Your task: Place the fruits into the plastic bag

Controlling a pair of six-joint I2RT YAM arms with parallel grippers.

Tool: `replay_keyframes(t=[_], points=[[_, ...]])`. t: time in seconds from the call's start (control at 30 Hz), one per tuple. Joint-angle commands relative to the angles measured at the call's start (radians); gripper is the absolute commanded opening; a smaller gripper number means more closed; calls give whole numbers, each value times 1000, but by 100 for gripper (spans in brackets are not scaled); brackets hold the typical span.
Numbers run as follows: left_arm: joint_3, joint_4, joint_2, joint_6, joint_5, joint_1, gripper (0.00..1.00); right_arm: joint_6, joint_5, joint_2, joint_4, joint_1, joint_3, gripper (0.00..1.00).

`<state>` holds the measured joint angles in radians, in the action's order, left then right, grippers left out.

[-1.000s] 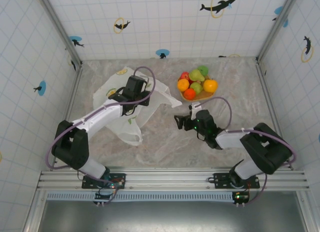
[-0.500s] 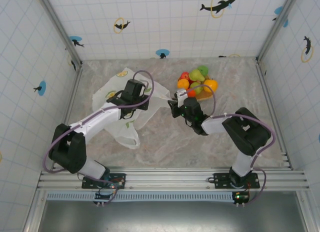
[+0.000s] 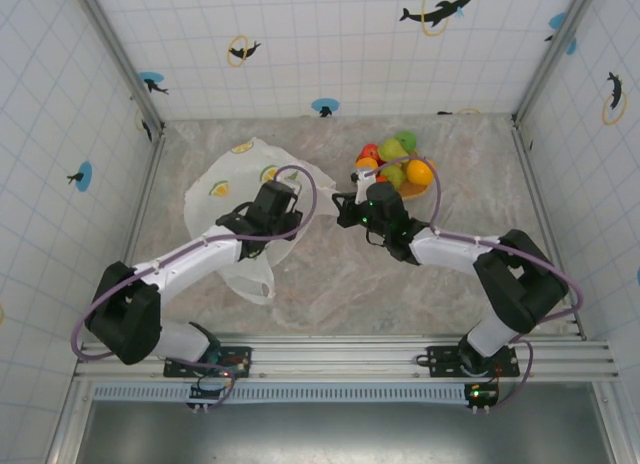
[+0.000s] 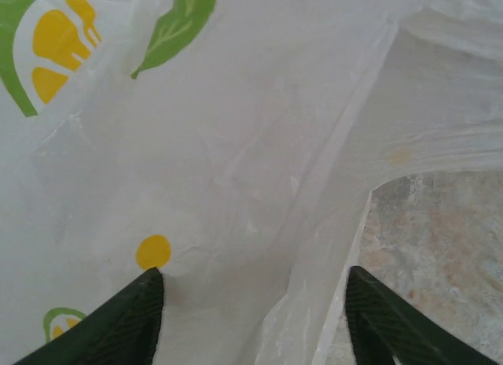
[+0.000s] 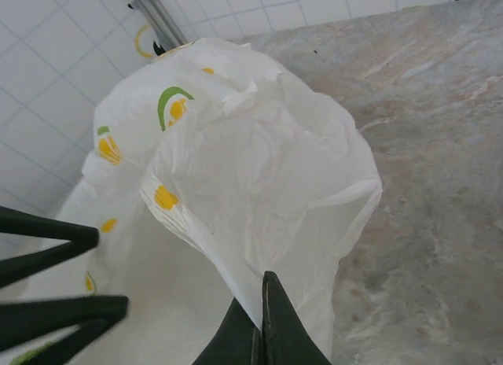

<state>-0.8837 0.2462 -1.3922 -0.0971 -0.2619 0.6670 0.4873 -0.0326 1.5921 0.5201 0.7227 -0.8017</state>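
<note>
Barely started: my right gripper [image 5: 264, 290] pinched shut on rim of crinkly white citrus-print plastic bag [image 3: 235, 179], left gripper [image 4: 253, 274] open, empty, over bag. Glossy toy fruits [image 3: 395, 164] piled right of bag.

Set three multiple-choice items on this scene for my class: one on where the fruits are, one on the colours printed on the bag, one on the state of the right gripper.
1. Where are the fruits?
A) inside the plastic bag
B) scattered in front of the bag
C) heaped to the right of the bag

2. What colours is the bag's print?
A) green and yellow
B) red and black
C) purple

3. How is the right gripper?
A) open above the fruits
B) shut on the bag's rim
C) shut on a pear

Answers:
1 C: the top view shows the heap beside the bag, to its right.
2 A: citrus slices and leaves show on the white film.
3 B: its fingers are pressed together with the rim pinched between them.
</note>
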Motion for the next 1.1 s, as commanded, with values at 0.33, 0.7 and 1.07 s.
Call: replay_keyframes(t=[0.33, 0.7, 1.07], points=[[63, -102, -50, 5, -328, 23, 77, 100, -72, -62, -108, -6, -60, 0], [-35, -79, -164, -46, -229, 21, 5, 37, -116, -66, -156, -72, -48, 0], [-271, 137, -105, -346, 424, -160, 0, -187, -117, 119, -529, -153, -421, 40]])
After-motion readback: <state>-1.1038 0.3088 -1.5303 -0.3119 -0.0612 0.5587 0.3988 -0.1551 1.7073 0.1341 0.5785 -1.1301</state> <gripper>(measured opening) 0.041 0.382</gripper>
